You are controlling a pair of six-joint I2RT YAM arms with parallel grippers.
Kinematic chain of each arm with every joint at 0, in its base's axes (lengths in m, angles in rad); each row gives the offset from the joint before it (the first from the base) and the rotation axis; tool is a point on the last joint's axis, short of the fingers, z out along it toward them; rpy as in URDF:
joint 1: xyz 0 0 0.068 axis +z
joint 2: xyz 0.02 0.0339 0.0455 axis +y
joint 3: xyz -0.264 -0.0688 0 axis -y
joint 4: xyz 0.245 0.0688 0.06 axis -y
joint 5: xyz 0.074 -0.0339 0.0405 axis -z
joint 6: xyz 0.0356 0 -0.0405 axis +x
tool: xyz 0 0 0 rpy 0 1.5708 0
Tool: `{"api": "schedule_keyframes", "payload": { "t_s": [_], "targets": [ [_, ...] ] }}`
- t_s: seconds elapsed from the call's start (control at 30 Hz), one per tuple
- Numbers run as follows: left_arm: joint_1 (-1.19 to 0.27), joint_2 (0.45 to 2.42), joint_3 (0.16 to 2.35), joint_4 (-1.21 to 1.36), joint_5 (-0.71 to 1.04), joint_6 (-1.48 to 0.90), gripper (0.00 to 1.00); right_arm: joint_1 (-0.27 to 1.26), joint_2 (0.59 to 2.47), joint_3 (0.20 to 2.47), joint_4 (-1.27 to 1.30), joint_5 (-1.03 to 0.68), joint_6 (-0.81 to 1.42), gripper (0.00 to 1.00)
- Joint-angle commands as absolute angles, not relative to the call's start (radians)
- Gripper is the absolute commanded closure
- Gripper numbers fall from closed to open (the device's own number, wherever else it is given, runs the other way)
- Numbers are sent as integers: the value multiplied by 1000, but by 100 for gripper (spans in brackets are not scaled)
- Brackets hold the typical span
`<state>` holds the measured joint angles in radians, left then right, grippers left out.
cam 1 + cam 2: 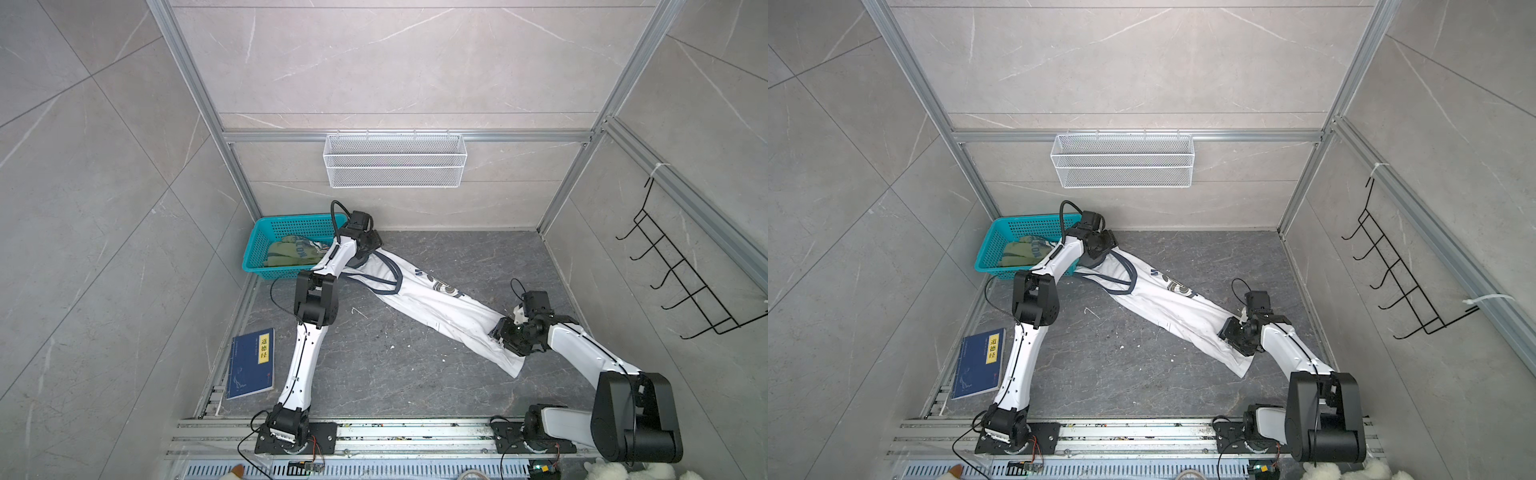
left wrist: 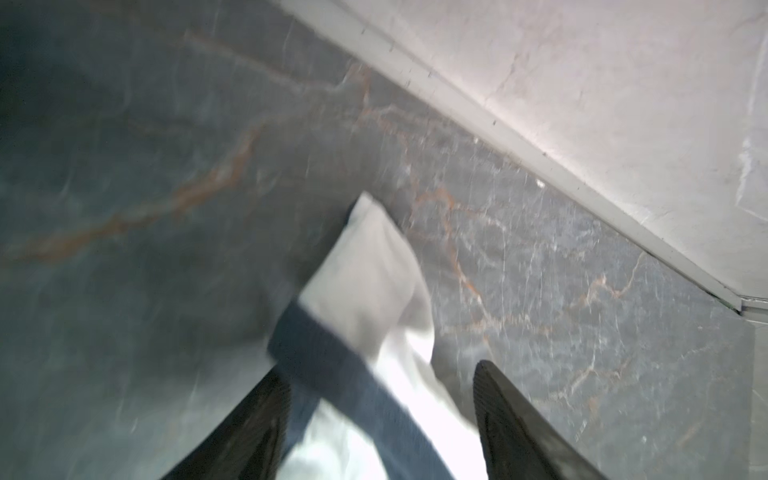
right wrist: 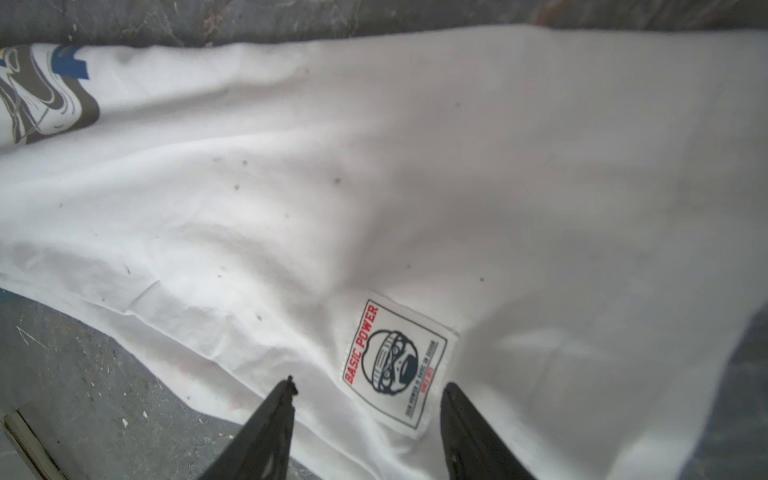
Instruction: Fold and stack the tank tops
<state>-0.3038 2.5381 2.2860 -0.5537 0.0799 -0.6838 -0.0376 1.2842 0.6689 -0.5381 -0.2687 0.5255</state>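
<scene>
Dk marble surface [image 1: 374, 374], grey walls [image 1: 395, 62], white tank top [image 1: 449, 309].

White tank top [image 1: 436, 307] with navy trim, stretched as a long rumpled band diagonally across the table [image 1: 395, 374]; olive green tank top [image 1: 286, 253] crumpled in the teal basket [image 1: 291, 219].

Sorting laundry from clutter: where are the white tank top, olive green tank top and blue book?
white tank top [image 1: 455, 311], in a top view, its plain white middle.
olive green tank top [image 1: 286, 254], in a top view, bunched green cloth.
blue book [image 1: 248, 370], in a top view, its cover.
</scene>
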Motion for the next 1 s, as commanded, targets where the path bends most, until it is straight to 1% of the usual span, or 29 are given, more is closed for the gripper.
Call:
{"api": "schedule_keyframes", "payload": {
  "t_s": [0.0,0.13,0.27,0.37,0.5,0.87,0.97],
  "targets": [
    [-374,2305,2155,-553,54,-664,25,-33,1271,728,-575,-252,495,41],
    [-484,2192,1969,-508,18,-686,25,-32,1289,772,-569,-240,494,41],
    [-574,2195,1902,-453,37,-701,26,-32,1352,808,-547,-242,497,41],
    [-606,2264,1943,-445,74,-710,29,-31,1397,813,-531,-247,503,41],
    [-619,2377,2028,-478,77,-708,32,-15,1422,777,-502,-261,512,41],
    [-588,2488,2093,-494,42,-685,33,47,1380,619,-492,-273,589,41],
    [-569,2542,2160,-513,43,-657,33,59,1377,587,-489,-278,609,41]
  ]
}}
